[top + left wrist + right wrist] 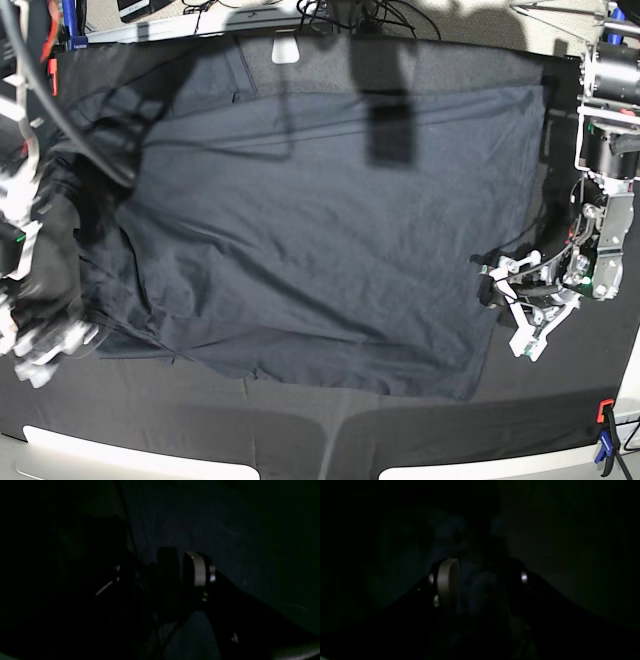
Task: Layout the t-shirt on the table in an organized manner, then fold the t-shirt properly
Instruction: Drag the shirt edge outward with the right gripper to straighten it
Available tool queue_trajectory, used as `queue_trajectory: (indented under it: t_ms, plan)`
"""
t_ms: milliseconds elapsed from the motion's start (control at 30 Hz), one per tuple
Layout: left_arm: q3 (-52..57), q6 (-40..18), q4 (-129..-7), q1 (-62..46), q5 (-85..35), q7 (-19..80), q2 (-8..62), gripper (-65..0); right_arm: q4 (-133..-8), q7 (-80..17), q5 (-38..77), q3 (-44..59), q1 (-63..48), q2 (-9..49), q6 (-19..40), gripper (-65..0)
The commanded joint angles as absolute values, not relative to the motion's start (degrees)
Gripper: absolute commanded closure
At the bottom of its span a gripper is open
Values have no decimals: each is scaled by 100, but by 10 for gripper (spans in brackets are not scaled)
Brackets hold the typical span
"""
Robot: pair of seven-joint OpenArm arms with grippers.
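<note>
shirt (320,240) spread wide on worktop (560,420) | left tool (512,300) at its hem edge, spread, grip unclear | right tool (40,345) blurred at sleeve, state unclear

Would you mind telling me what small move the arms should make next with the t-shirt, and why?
Probably the right gripper should draw its bunched end outward. The t-shirt lies mostly spread on the table, but that side is rumpled, while the side by the left gripper looks flatter. Whether either gripper grips fabric is unclear.
</note>
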State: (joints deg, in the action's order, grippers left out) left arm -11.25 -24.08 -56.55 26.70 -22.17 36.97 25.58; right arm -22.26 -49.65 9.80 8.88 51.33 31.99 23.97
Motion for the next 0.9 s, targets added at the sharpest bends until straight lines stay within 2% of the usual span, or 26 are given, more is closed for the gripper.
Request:
queue_trajectory:
  t_ms: [0,400,633,700,867]
  plan:
    - [-1092,-2403,-5734,2842,-2259,3632,2635,-286,-2287,-4969,906,897,5210,3306,2349,-290]
    - [-1092,-2403,-5734,2842,-2257,3642,2635,-286,-2285,-4971,899,897,4486,3341,2305,-290]
    - [-1092,-2403,-5734,2842,-2257,3642,2635,-286,-2285,-4910,913,897,4200,3076,2309,-241]
    - [-1092,-2403,-5734,2842,-2257,3642,2635,-286,-2285,-4724,891,897,4187,3020,2314,-194]
    - [-1092,-2403,-5734,2842,-2259,3638,2635,-286,-2287,-3848,556,897,4193,3002,2311,-5]
